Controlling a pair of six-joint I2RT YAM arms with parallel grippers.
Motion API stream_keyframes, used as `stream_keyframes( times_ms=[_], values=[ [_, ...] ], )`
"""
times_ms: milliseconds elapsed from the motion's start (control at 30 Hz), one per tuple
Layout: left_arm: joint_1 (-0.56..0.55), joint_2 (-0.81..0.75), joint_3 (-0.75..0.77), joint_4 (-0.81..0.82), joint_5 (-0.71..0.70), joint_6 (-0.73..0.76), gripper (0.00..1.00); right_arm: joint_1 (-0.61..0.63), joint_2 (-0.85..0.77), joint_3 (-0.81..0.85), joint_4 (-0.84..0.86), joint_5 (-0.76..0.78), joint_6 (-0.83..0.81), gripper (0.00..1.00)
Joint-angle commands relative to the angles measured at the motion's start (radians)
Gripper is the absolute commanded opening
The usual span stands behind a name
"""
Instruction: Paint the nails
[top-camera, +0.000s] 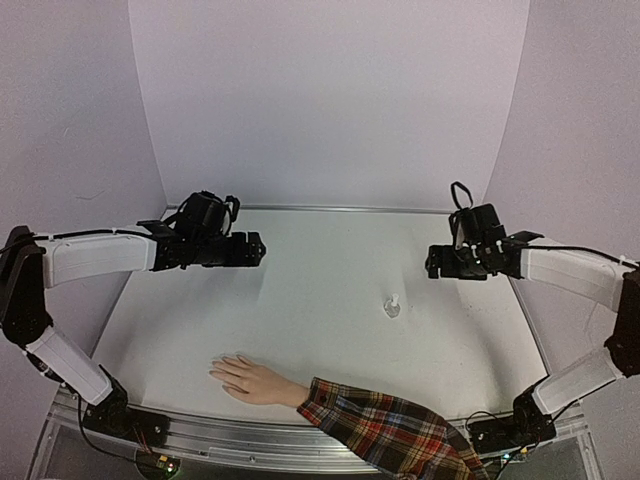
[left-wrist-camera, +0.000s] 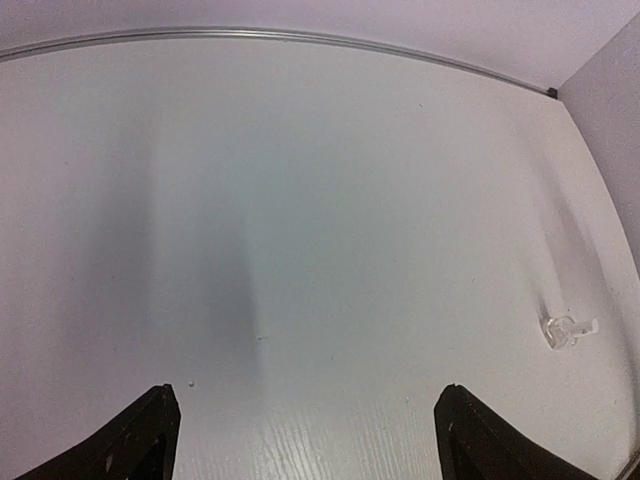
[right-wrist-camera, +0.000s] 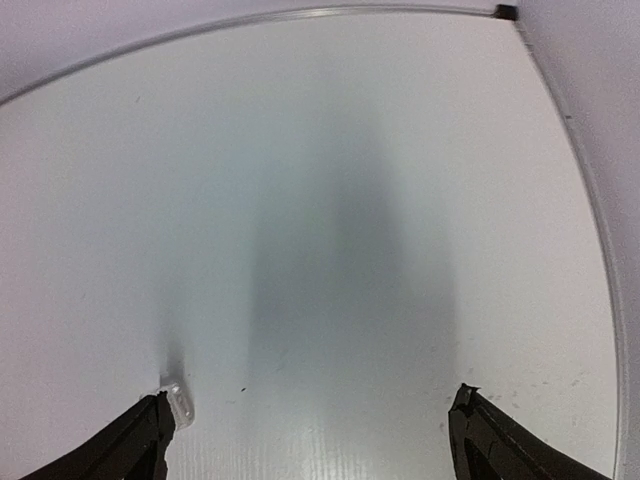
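Note:
A beige mannequin hand (top-camera: 256, 381) in a red plaid sleeve (top-camera: 390, 434) lies palm down near the table's front edge, fingers pointing left. The nails (top-camera: 215, 371) at its fingertips are too small to make out in the top view. A small clear white-capped bottle (top-camera: 392, 306) stands mid-table; it also shows at the right edge of the left wrist view as the bottle (left-wrist-camera: 565, 330) and beside my right gripper's left finger as the bottle (right-wrist-camera: 178, 401). My left gripper (top-camera: 258, 248) (left-wrist-camera: 305, 398) hovers open at the back left. My right gripper (top-camera: 432, 263) (right-wrist-camera: 310, 396) hovers open at the back right. Both hold nothing.
The white table (top-camera: 320, 260) is bounded by a metal rail (top-camera: 300, 208) at the back and pale walls on three sides. The arm bases sit at the front corners, and the sleeve runs over the front edge.

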Motion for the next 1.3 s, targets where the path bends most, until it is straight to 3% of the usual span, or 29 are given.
stream_keyframes(
  times_ms=[0, 167, 267, 567, 800, 1100, 1267],
  values=[
    [-0.068, 0.064, 0.097, 0.047, -0.008, -0.023, 0.91, 0.109, 0.110, 0.009, 0.079, -0.099, -0.034, 0.90],
    [-0.132, 0.121, 0.137, 0.041, -0.011, -0.020, 0.91, 0.155, 0.171, -0.039, 0.199, -0.134, -0.024, 0.68],
    [-0.149, 0.127, 0.136, 0.043, -0.018, -0.024, 0.91, 0.170, 0.190, -0.073, 0.275, -0.164, -0.031, 0.62],
    [-0.155, 0.103, 0.101, 0.057, -0.039, -0.035, 0.91, 0.215, 0.148, -0.216, 0.457, -0.163, -0.052, 0.64],
    [-0.155, 0.108, 0.108, 0.060, -0.032, -0.036, 0.91, 0.249, 0.243, -0.207, 0.502, -0.088, -0.047, 0.52],
    [-0.156, 0.087, 0.084, 0.067, -0.031, -0.047, 0.91, 0.289, 0.316, -0.227, 0.607, 0.017, -0.054, 0.44],
    [-0.156, 0.074, 0.072, 0.066, -0.038, -0.048, 0.91, 0.292, 0.309, -0.275, 0.642, 0.061, -0.014, 0.53]
  ],
)
